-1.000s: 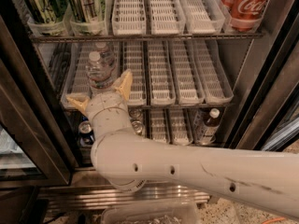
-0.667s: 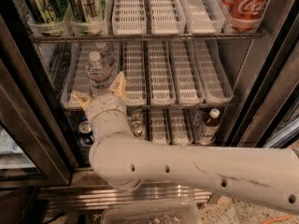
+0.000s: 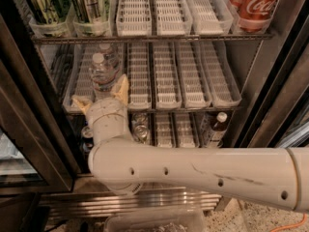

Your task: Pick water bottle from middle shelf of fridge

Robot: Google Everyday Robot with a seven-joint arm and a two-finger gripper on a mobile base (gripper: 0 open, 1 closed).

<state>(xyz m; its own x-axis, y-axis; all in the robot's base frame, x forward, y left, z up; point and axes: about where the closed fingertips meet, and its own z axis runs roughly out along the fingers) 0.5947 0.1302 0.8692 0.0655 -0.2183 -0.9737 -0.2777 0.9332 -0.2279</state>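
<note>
The water bottle point(image 3: 102, 71) is clear ribbed plastic with a white cap and stands at the front of a left lane on the middle shelf point(image 3: 193, 76) of the fridge point(image 3: 270, 95). A second similar bottle point(image 3: 109, 53) stands right behind it. My gripper point(image 3: 102, 96) is at the shelf's front edge, just below and in front of the bottle. It is open, with one cream finger point(image 3: 81, 103) to the bottle's left and the other point(image 3: 122, 88) to its right. The wrist hides the bottle's base.
Green and silver cans point(image 3: 44, 4) stand top left and red Coca-Cola cans point(image 3: 255, 4) top right on the upper shelf. The lower shelf holds a small dark-liquid bottle point(image 3: 217, 127) and cans point(image 3: 140, 127). The glass door point(image 3: 21, 129) stands open at left.
The gripper has shifted slightly inward toward the bottle, and its right finger has come a little closer to the bottle. The bottle has not moved.
</note>
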